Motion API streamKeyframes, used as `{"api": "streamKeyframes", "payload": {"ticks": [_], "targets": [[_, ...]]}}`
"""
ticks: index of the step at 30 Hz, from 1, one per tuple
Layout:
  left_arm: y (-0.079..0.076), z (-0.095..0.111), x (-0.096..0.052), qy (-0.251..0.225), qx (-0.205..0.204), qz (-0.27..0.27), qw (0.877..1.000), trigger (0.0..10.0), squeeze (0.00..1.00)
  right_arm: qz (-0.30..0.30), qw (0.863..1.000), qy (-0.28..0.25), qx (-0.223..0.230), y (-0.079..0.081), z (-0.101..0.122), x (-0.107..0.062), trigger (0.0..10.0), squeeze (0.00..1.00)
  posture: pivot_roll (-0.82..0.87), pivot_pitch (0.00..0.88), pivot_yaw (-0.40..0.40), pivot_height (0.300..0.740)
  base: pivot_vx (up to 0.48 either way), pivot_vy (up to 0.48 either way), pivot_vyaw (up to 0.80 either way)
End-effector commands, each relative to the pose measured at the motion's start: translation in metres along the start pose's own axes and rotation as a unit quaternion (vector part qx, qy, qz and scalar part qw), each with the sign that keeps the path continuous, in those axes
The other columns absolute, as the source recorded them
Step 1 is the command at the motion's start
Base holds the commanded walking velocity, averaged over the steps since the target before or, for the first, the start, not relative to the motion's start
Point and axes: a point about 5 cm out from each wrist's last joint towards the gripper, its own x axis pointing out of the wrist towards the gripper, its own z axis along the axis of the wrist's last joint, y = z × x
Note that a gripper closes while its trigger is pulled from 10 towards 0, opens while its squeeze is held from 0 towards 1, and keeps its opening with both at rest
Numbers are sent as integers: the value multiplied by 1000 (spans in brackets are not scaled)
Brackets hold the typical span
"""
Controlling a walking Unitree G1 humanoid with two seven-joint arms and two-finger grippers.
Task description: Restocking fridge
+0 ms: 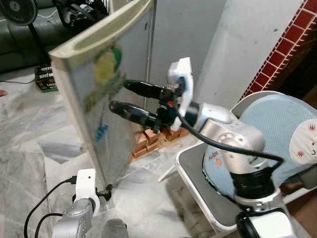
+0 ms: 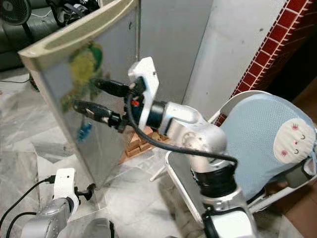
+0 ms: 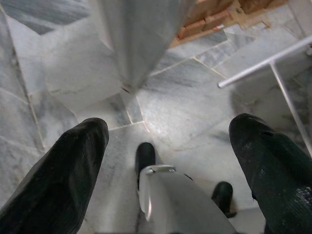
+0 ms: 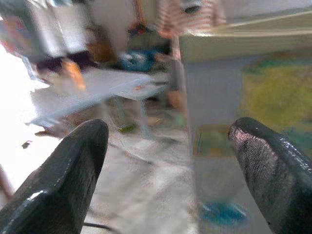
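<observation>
Fridge door [image 1: 106, 84] swung open, right hand [image 1: 119, 96] raised against its face (fingers spread), left hand [image 3: 165, 161] spread, low.

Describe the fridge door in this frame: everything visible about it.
The fridge door stands swung open, at a slant to the head camera. Its face looks like pale grey metal with a cream top cap, carrying blurred yellow-green and blue stickers. Its lower corner hangs just above the marble floor. The right gripper, fingers open, reaches at its face; contact is unclear.

A lived-in home — marble floor [image 1: 29, 163], fridge door [image 1: 106, 99] with stickers, cushioned chair [image 1: 270, 129], fan [image 1: 19, 10].
</observation>
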Motion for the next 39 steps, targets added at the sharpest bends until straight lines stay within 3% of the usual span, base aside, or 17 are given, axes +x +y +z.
{"api": "streamKeyframes", "payload": {"ticks": [1, 3, 4, 6, 8, 11, 12, 13, 15, 16, 17, 19, 27, 33, 39], "targets": [[0, 2, 1, -4, 8, -1, 1000, 10000, 0, -51, 998, 34, -20, -12, -12, -1, 10000, 0, 94, 0, -58, 740, 0, 0, 0], [0, 2, 1, -4, 10, 1, 1000, 10000, 0, -105, 992, 65, -33, -22, -22, -3, 10000, 0, 96, 0, -58, 740, 0, 0, 0], [0, 2, 1, -4, 10, 1, 1000, 10000, 0, -105, 992, 65, -33, -22, -22, -3, 10000, 0, 96, 0, -58, 740, 0, 0, 0], [1, 2, 2, -3, 10, 2, 1000, 10000, 0, -181, 977, 103, -47, -37, -31, -12, 10000, 0, 99, 0, -56, 740, 0, 0, 0], [3, 2, 1, -7, 10, 8, 1000, 10000, 0, -269, 952, 123, -84, -55, -38, -25, 10000, 0, 100, 0, -53, 740, 0, 0, 0], [4, 4, 1, -18, 13, 9, 1000, 10000, 0, -309, 937, 128, -102, -65, -41, -33, 10000, 0, 99, 0, -52, 740, 0, 0, 0], [5, 9, 0, -36, 17, 15, 999, 10000, 0, -352, 919, 135, -118, -75, -43, -40, 10000, 0, 93, 0, -48, 740, 0, 0, 0], [5, 9, 0, -36, 17, 15, 999, 10000, 0, -352, 919, 135, -118, -75, -43, -40, 10000, 0, 93, 0, -48, 740, 0, 0, 0], [8, 31, -1, -86, 31, 32, 995, 10000, 0, -425, 891, 119, -110, -93, -47, -57, 10000, 0, 91, 0, -48, 740, 0, 0, 0], [8, 31, -1, -86, 31, 32, 995, 10000, 0, -425, 891, 119, -110, -93, -47, -57, 10000, 0, 91, 0, -48, 740, 0, 0, 0], [8, 39, -1, -105, 39, 36, 993, 10000, 0, -454, 877, 116, -107, -99, -51, -64, 10000, 0, 87, 0, -47, 740, 0, 0, 0], [5, 48, -1, -128, 48, 31, 990, 10000, 0, -481, 863, 109, -113, -107, -54, -71, 10000, 0, 85, 0, -46, 740, 0, 0, 0], [-6, 56, 1, -158, 88, 7, 983, 10000, 0, -513, 845, 86, -121, -124, -61, -70, 10000, 0, 88, 0, -46, 740, 0, 300, 0], [-7, 55, 3, -169, 93, 8, 981, 10000, 0, -503, 860, 41, -75, -127, -68, -76, 10000, 0, 98, 0, -58, 740, 0, 480, 0], [-8, 50, 3, -167, 97, 5, 981, 10000, 0, -519, 851, 36, -65, -122, -88, -93, 10000, 0, 95, 0, -59, 740, 0, 480, 0]]}}
